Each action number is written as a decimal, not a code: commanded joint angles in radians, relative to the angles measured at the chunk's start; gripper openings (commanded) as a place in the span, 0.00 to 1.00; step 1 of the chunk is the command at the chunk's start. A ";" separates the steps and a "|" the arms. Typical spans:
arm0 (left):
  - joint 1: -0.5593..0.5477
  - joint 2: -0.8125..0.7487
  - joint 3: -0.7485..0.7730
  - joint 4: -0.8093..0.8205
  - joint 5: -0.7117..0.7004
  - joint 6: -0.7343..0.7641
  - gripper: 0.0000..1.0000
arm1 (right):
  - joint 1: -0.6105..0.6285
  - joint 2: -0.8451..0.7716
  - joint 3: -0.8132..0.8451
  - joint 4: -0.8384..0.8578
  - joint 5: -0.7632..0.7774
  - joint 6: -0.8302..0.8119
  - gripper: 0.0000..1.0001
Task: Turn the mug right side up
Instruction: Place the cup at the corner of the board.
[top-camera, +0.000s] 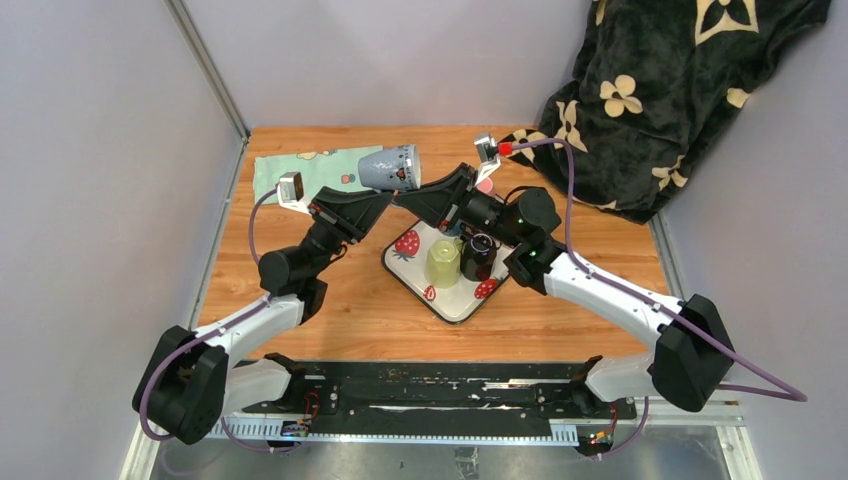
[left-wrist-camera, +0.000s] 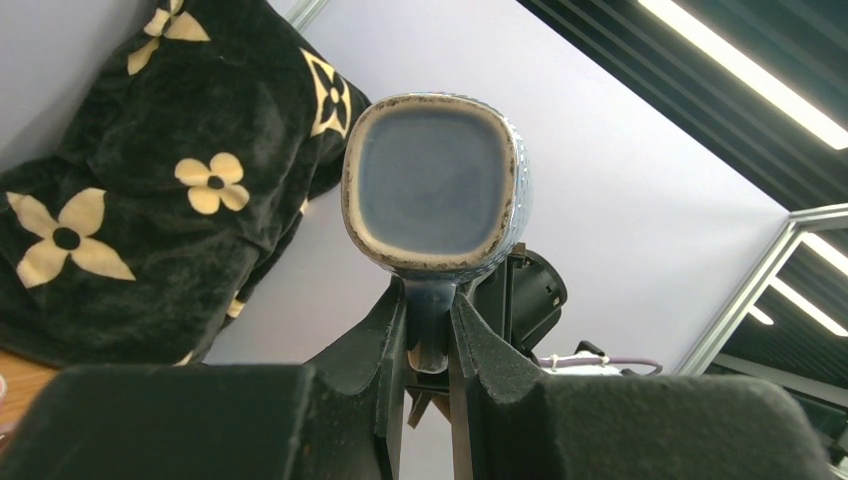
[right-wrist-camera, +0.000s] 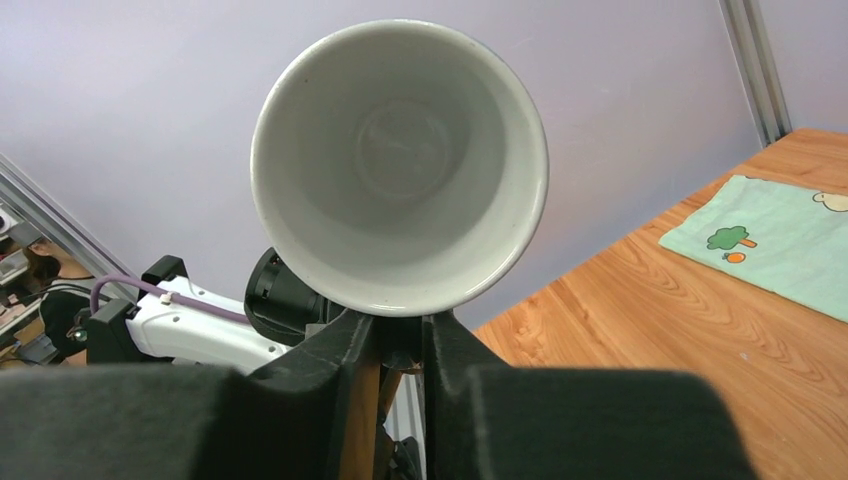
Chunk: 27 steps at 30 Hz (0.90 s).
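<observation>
The gray mug (top-camera: 390, 168) hangs on its side above the far part of the wooden table (top-camera: 560, 300), with its mouth toward the right arm. The left gripper (left-wrist-camera: 428, 332) is clamped narrowly on the mug's handle (left-wrist-camera: 431, 300), just below the base. The right gripper (right-wrist-camera: 398, 335) is closed tight, pinching the handle.

Mug (right-wrist-camera: 400, 170) handle held by both pincers.
</observation>
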<state>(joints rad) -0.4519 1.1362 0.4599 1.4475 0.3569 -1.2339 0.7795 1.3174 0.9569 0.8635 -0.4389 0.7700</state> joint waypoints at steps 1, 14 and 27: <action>-0.010 -0.004 0.006 0.085 0.067 -0.004 0.00 | 0.014 0.016 0.041 0.049 0.028 0.001 0.15; -0.008 0.016 0.037 0.089 0.120 -0.013 0.41 | 0.014 -0.005 0.035 0.026 0.059 -0.020 0.00; -0.007 0.018 0.047 0.062 0.148 0.012 0.70 | 0.012 -0.059 0.025 -0.013 0.073 -0.059 0.00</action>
<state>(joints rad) -0.4484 1.1519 0.4732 1.4872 0.4267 -1.2411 0.7795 1.3087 0.9573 0.8253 -0.3985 0.7517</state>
